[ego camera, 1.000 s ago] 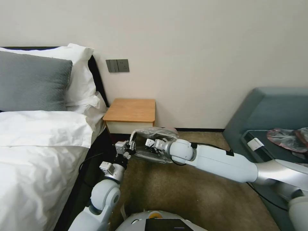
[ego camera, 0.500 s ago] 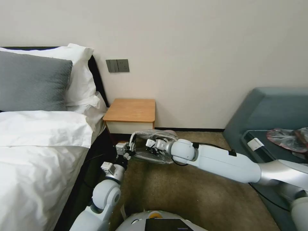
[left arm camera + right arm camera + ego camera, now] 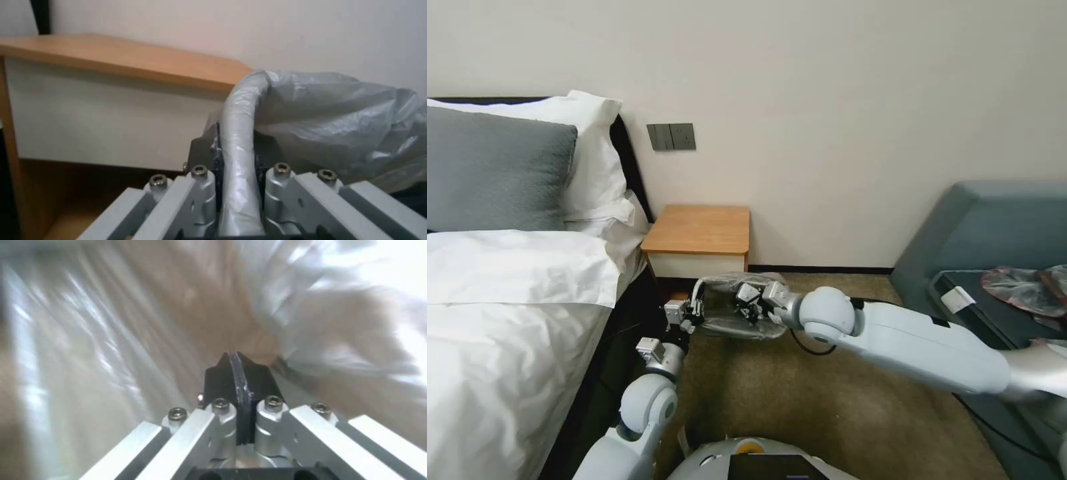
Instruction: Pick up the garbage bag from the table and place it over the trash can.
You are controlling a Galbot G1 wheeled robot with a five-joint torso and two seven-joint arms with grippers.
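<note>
The garbage bag [image 3: 728, 327] is a crinkled translucent grey sheet hanging low in front of the table [image 3: 699, 229], just above the carpet. My left gripper [image 3: 695, 307] holds its left side. In the left wrist view the left gripper [image 3: 236, 146] is shut on a rolled, tube-like edge of the bag [image 3: 320, 113], close to the table [image 3: 124, 60]. My right gripper [image 3: 746, 298] reaches into the bag from the right. In the right wrist view it [image 3: 236, 363] is shut on nothing, inside the bag [image 3: 111, 323]. The trash can is hidden behind bag and arms.
A bed [image 3: 507, 300] with white linen and a grey pillow borders the left. A blue-grey sofa [image 3: 994, 220] on the right carries flatter grey-pink bags [image 3: 1027, 283]. Brown carpet [image 3: 827, 413] lies open in front. Wall switches [image 3: 672, 136] sit above the table.
The right wrist has turned and the right forearm has shifted right. The bag and the left gripper have drifted slightly left, toward the table. Only the left grip holds.
</note>
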